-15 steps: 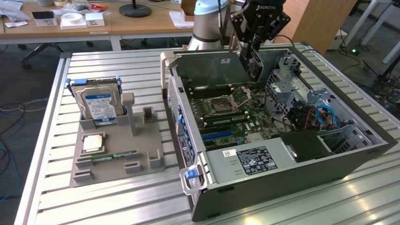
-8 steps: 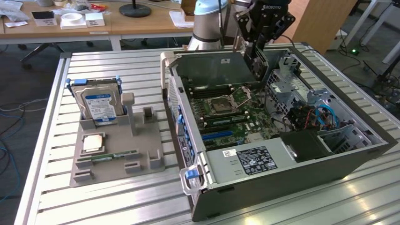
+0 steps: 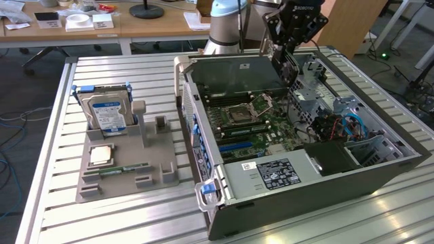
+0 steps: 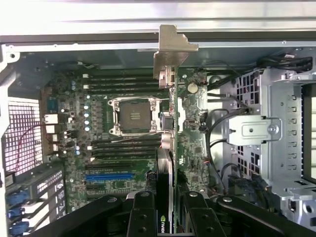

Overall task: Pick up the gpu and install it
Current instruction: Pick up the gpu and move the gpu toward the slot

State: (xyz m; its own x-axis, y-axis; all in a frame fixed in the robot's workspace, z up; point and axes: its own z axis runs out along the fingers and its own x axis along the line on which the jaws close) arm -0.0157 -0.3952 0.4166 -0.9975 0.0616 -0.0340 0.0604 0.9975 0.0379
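In the wrist view I get the gpu [image 4: 169,123] edge-on only, so neither of its flat faces shows. Its end nearest the camera runs out of frame between the gripper [image 4: 165,210] fingers [image 4: 142,215], which are cut off at that same edge. The card covers a strip of board just beside the CPU socket [image 4: 134,116], and I cannot tell what lies behind it there. In the exterior view the arm [image 3: 227,20] is cropped by the frame well beyond the socket. The power supply label [image 3: 277,173], well apart from the socket, has print too small for me to read.
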